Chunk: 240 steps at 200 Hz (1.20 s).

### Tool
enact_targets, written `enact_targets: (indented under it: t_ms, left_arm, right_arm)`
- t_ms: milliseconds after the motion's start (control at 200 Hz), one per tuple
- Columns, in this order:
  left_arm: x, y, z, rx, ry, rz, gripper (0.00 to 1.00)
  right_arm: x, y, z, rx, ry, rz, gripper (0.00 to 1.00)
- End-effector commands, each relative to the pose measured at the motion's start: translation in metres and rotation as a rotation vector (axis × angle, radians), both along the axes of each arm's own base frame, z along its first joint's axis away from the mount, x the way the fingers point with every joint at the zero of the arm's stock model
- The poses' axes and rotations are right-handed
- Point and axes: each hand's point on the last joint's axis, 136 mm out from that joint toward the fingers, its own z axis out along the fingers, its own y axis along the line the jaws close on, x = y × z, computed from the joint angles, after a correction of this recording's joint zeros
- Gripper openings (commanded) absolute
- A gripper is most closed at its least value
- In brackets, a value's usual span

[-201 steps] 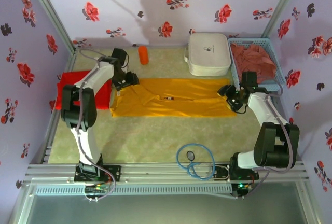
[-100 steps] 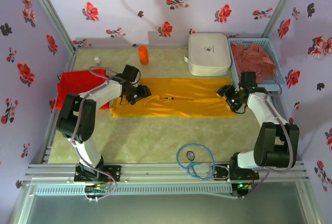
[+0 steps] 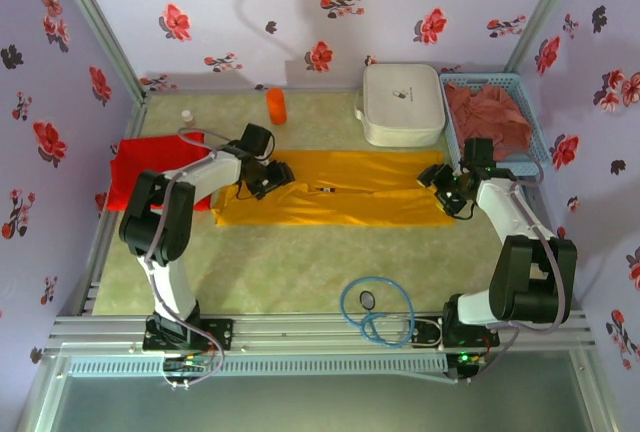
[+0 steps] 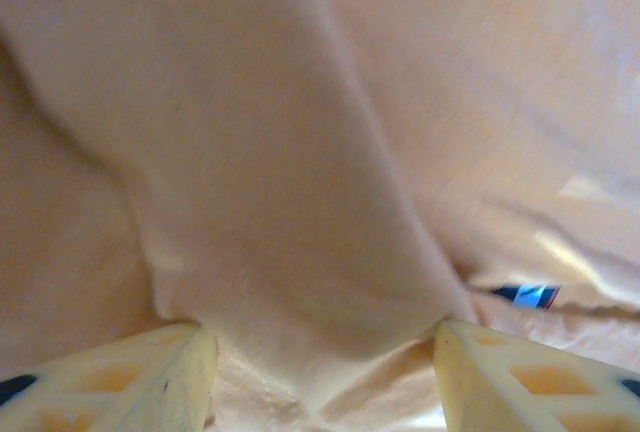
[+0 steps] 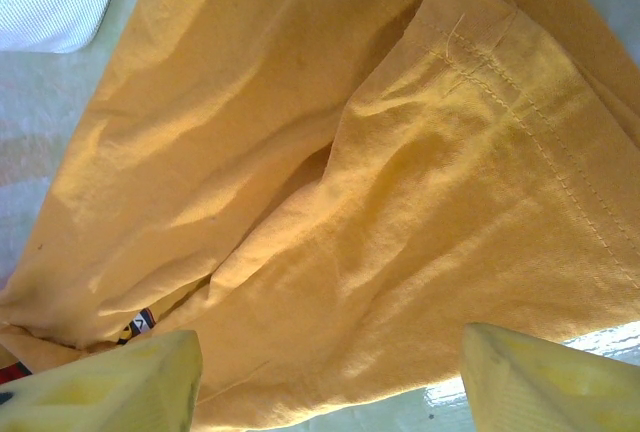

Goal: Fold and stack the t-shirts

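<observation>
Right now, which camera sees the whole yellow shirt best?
The top camera: it sees almost the whole yellow shirt spread across the table. The left wrist camera gets a blurry close-up fold; the right wrist camera gets a wrinkled stitched hem.

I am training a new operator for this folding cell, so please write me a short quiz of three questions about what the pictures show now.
1. True or false: the red t-shirt lies on the left arm's side of the yellow t-shirt.
2. Where is the pink t-shirt? A: on the red t-shirt. B: in the blue basket. C: under the yellow t-shirt.
3. Fill in the missing word: the left gripper and the right gripper are both over the ____ t-shirt.

Key: 1 true; 2 B; 3 yellow.
</observation>
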Motion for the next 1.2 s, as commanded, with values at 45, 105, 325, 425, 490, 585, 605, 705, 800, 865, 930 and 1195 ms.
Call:
enact_targets:
  t_ms: [45,105,325,425,490,585,605,705,800,865,930,1195]
  left_arm:
    - [0.043,-0.021,0.025,-0.024,-0.084,-0.016,0.59]
    - [0.057,-0.028,0.034,-0.033,-0.105,-0.024,0.59]
    - [0.067,-0.033,0.057,-0.008,-0.140,-0.080,0.58]
    - [0.052,-0.016,0.063,0.054,-0.141,-0.088,0.58]
    - [0.037,-0.007,0.061,0.078,-0.124,-0.089,0.58]
    - [0.013,0.004,0.049,0.089,-0.078,-0.078,0.55]
    - [0.009,0.005,0.047,0.091,-0.071,-0.078,0.55]
    - [-0.009,0.012,0.034,0.086,-0.046,-0.053,0.51]
    - [-0.016,0.014,0.024,0.065,-0.042,-0.025,0.48]
    - [-0.017,0.012,0.016,0.058,-0.032,-0.022,0.48]
    - [-0.016,0.011,0.010,0.057,-0.024,-0.022,0.48]
    - [-0.003,0.002,0.004,0.047,-0.048,-0.031,0.47]
  right_arm:
    - [-0.001,0.001,-0.001,-0.011,0.010,0.022,0.68]
    - [-0.002,0.001,-0.001,-0.013,0.011,0.022,0.68]
    - [-0.006,0.001,0.000,-0.015,0.011,0.026,0.68]
    - [-0.006,0.002,-0.002,-0.012,0.011,0.026,0.68]
    - [-0.006,0.002,-0.003,-0.008,0.013,0.027,0.68]
    - [-0.005,0.003,-0.005,-0.002,0.017,0.028,0.68]
    - [-0.005,0.003,-0.005,-0.002,0.017,0.029,0.68]
    - [-0.004,0.003,-0.005,-0.002,0.014,0.026,0.68]
    - [-0.003,0.004,-0.006,0.003,0.016,0.026,0.68]
    - [-0.003,0.005,-0.006,0.005,0.016,0.028,0.68]
    - [-0.004,0.004,-0.005,0.005,0.016,0.027,0.68]
    - [-0.008,0.004,-0.005,-0.003,0.022,0.031,0.68]
